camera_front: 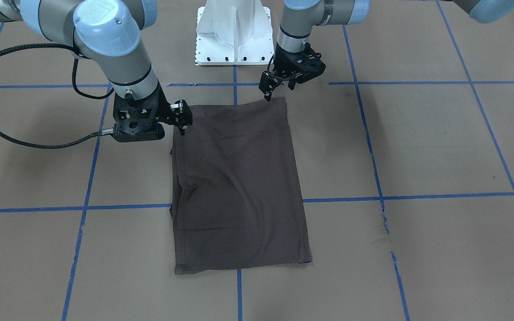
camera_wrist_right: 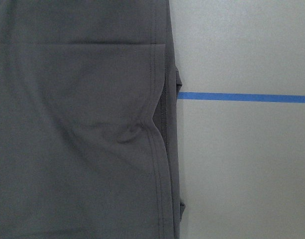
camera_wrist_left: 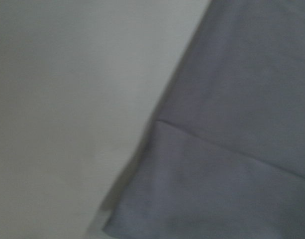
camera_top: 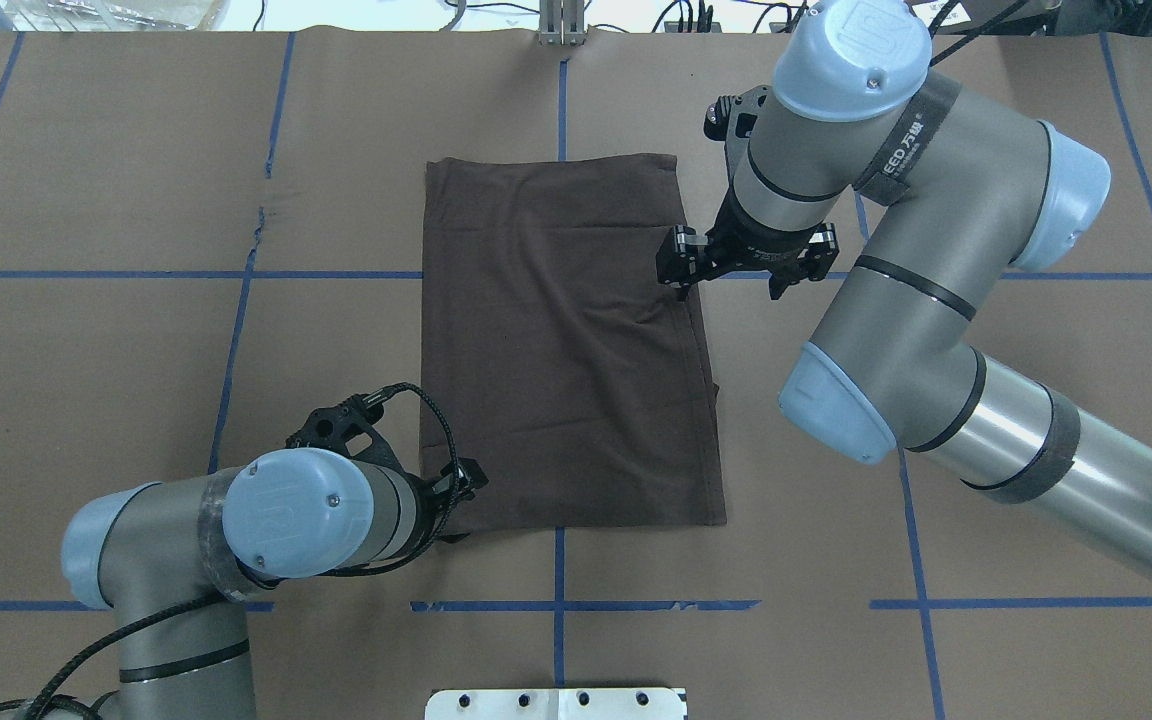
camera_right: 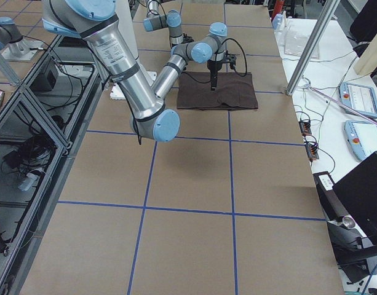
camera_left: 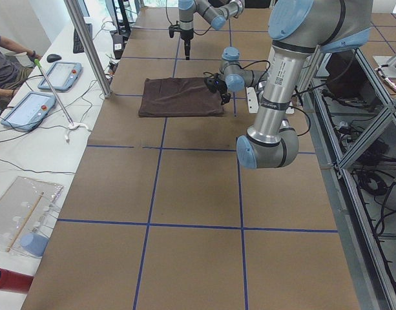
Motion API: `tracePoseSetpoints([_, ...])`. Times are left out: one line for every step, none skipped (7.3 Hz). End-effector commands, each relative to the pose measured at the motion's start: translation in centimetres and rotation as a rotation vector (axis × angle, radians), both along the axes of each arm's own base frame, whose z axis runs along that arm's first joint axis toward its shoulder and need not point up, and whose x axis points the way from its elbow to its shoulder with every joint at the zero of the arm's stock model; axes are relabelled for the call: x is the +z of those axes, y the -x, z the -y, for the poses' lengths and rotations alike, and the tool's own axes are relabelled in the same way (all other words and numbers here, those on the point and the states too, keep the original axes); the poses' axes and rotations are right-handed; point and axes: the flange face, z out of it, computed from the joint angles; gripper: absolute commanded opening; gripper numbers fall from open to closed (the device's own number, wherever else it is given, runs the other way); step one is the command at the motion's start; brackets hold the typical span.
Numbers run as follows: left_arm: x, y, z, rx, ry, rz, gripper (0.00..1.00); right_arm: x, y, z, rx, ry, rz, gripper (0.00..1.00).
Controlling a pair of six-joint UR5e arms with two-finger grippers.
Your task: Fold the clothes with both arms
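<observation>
From my console I see the T-shirt [camera_top: 566, 340] folded into a long rectangle, flat on the brown table [camera_top: 136, 180] and lying across a blue tape line [camera_top: 336, 273]. The left gripper [camera_front: 279, 91] hangs at the shirt's near-left corner, the one beside the robot's base. Its fingers are apart, and both tips are still above the cloth. The right gripper [camera_top: 733, 280] sits at the shirt's right edge, farther out. Its fingers are spread wide with nothing between them: one over the hem, the other over bare table.
</observation>
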Motion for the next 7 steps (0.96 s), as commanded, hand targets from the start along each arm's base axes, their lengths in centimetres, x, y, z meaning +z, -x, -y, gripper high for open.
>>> tracePoseSetpoints([2.2, -2.1, 0.5, -0.026, 0.004, 0.054, 0.97, 0.0, 0.0, -0.1, 0.004, 0.006, 0.002, 1.00])
tracePoseSetpoints([2.7, -2.8, 0.4, -0.022, 0.005, 0.066, 0.96, -0.1, 0.0, -0.1, 0.004, 0.005, 0.004, 1.00])
tracePoseSetpoints([2.5, -2.9, 0.5, -0.022, 0.005, 0.063, 0.94, -0.1, 0.0, -0.1, 0.004, 0.005, 0.004, 1.00])
tracePoseSetpoints([2.0, -3.0, 0.5, -0.023, 0.004, 0.056, 0.92, 0.0, 0.0, -0.1, 0.003, 0.004, 0.002, 1.00])
tracePoseSetpoints([1.6, -3.2, 0.5, -0.022, 0.004, 0.050, 0.84, 0.0, 0.0, -0.1, 0.003, 0.005, 0.001, 1.00])
tracePoseSetpoints([1.7, -3.2, 0.5, -0.023, 0.005, 0.052, 0.73, 0.1, 0.0, -0.1, 0.003, 0.005, 0.001, 1.00])
tracePoseSetpoints([1.8, -3.4, 0.1, -0.017, 0.006, 0.054, 0.70, 0.1, 0.0, -0.1, 0.003, 0.005, 0.001, 1.00])
